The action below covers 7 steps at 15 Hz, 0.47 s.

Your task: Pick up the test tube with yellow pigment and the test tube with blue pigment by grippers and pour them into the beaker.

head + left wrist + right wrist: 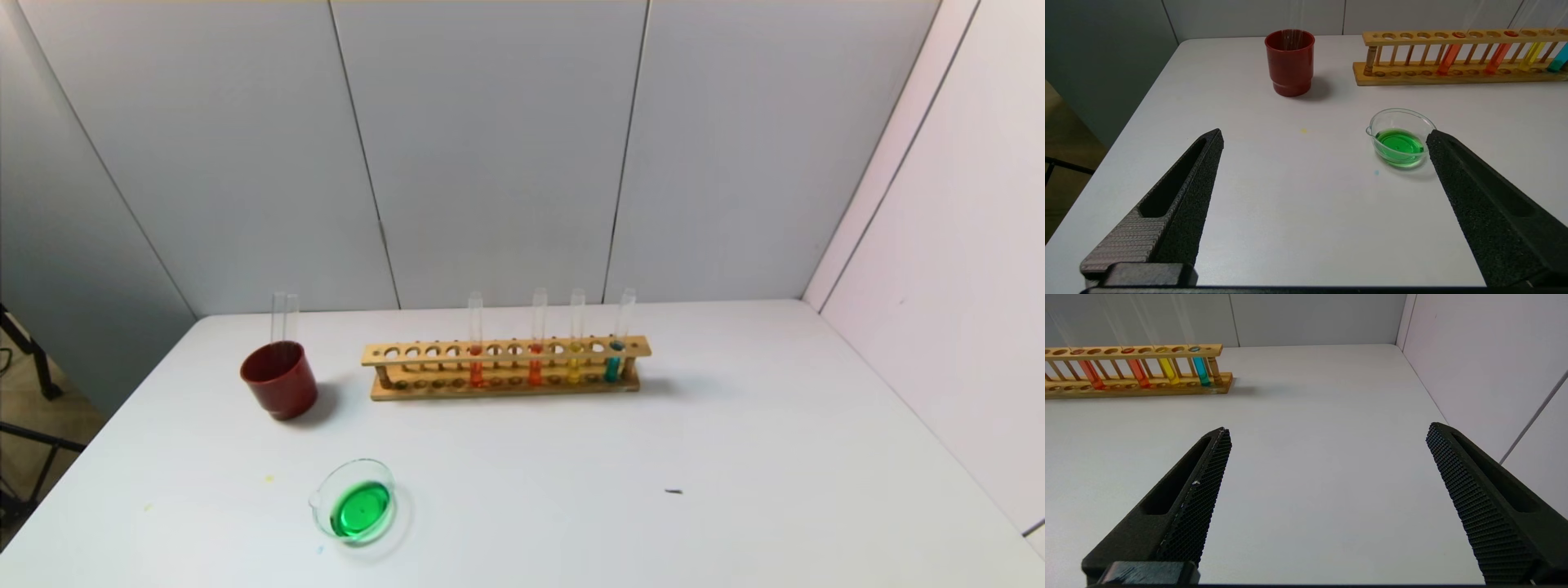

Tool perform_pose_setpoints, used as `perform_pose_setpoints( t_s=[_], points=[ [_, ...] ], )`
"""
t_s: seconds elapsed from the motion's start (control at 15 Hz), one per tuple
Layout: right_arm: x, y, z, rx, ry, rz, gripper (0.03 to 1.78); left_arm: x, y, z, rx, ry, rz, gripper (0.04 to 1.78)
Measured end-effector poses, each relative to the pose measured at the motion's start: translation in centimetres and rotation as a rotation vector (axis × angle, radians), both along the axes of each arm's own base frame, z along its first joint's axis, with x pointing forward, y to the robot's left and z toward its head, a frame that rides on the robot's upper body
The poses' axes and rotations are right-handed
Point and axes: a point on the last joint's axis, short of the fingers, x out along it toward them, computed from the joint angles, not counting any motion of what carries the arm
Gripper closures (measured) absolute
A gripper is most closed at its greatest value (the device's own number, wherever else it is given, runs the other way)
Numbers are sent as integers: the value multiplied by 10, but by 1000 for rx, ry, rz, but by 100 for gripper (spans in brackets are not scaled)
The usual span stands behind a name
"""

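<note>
So both my claws were hanging wide open over the white table (735, 457), gripping nothing: left gripper (1325, 139), right gripper (1329, 430). The low clear glass beaker (356, 500) near my left side held green liquid. The slim yellow-liquid test tube (575, 347) and cyan-blue one (618, 347) stood side by side in the wooden rack (506, 367), by two orange-red tubes (476, 351). Dark red cup (279, 380) sat left of it.

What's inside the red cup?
Two clear glass tubes stick up out of the red cup. Its opaque wall hides their lower ends and whatever else is inside.
</note>
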Motion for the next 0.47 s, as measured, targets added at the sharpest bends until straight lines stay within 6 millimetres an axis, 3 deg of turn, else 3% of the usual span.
perform_pose_setpoints(
  t_s=[0.47],
  points=[
    [0,0,0,-1,0,0,7,0,0,0,5,-3,-2,7]
  ],
)
